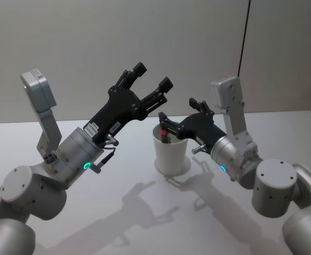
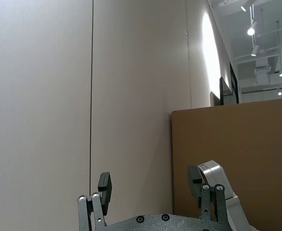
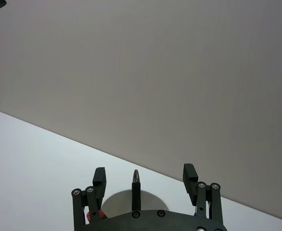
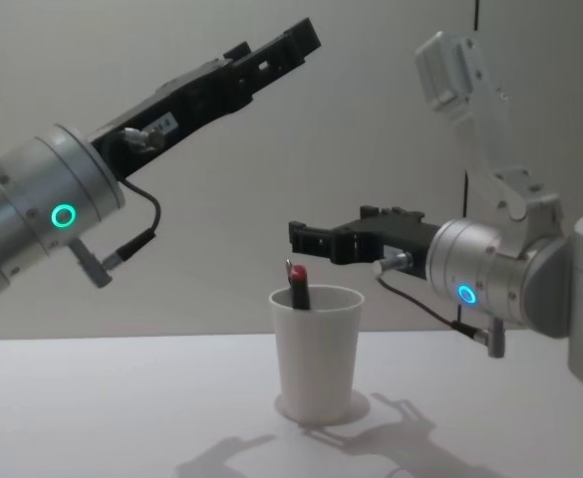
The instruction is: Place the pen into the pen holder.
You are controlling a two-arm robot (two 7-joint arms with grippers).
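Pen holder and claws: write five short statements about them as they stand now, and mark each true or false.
1. The pen stands inside the pen holder, its top poking above the rim. True.
2. The right claw is clamped on the pen. False: its fingers are spread, and the pen stands free between them in the right wrist view.
3. The left claw is raised above the table, open and empty. True.
4. The pen holder lies tipped on its side. False: it stands upright on the white table.
5. The left claw hangs directly over the pen holder's mouth. False: it points up toward the wall, to the robot's left of the cup.
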